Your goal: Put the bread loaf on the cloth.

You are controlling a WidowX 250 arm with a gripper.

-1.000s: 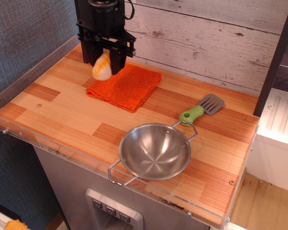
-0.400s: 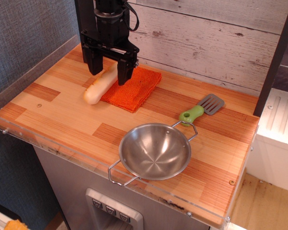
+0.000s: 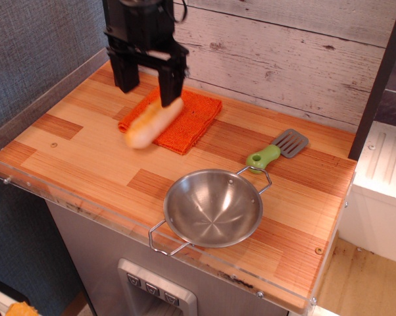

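Observation:
The bread loaf (image 3: pixel 152 122), pale cream with an orange top, looks blurred. It lies diagonally over the front left part of the orange cloth (image 3: pixel 193 113). Its far end is on the cloth and its near end reaches past the cloth's edge over the wooden counter. My black gripper (image 3: pixel 148 84) is just above and behind the loaf with its jaws wide apart and nothing between them. The right finger (image 3: pixel 171 84) ends close to the loaf's far end, and the left finger (image 3: pixel 126 74) is well clear of it.
A steel bowl (image 3: pixel 213 208) with wire handles stands at the counter's front. A spatula (image 3: pixel 277 151) with a green handle lies right of the cloth. A plank wall runs behind the counter, a clear rim along its front and right edges.
The gripper held the loaf upright at the cloth's left edge, then opened and rose. The loaf dropped flat and has shifted right, from beside the cloth onto it.

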